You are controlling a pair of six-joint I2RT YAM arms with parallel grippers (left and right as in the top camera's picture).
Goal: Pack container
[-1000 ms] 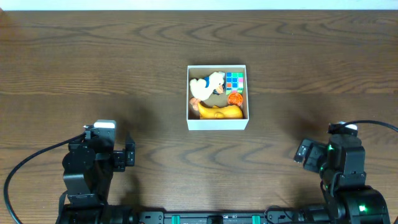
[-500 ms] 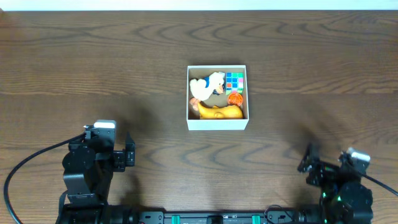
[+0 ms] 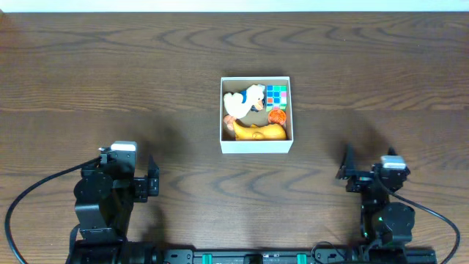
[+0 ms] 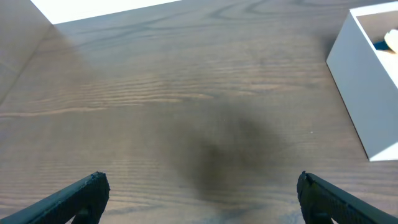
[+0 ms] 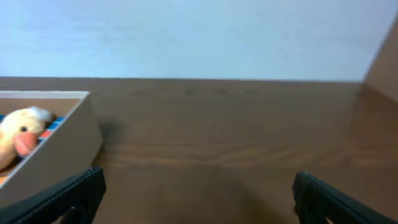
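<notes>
The container (image 3: 256, 146), a square white cardboard box with a brown inside, sits at the table's middle. It holds a white duck toy (image 3: 245, 100), an orange-yellow toy (image 3: 258, 132), a coloured cube (image 3: 276, 94) and a small orange piece (image 3: 276, 116). Its white wall shows at the right edge of the left wrist view (image 4: 367, 93) and at the left of the right wrist view (image 5: 50, 155), with the duck (image 5: 18, 140) inside. My left gripper (image 4: 199, 193) is open and empty, near the front left. My right gripper (image 5: 199, 190) is open and empty, near the front right.
The dark wooden table (image 3: 110, 73) stretches around the box. A pale wall runs along its far edge (image 5: 186, 37). Cables trail from both arms at the front edge (image 3: 29, 198).
My right arm has swung at the front right, dipping toward the front edge and then coming back up and slightly left. The left arm and the box have not moved.
</notes>
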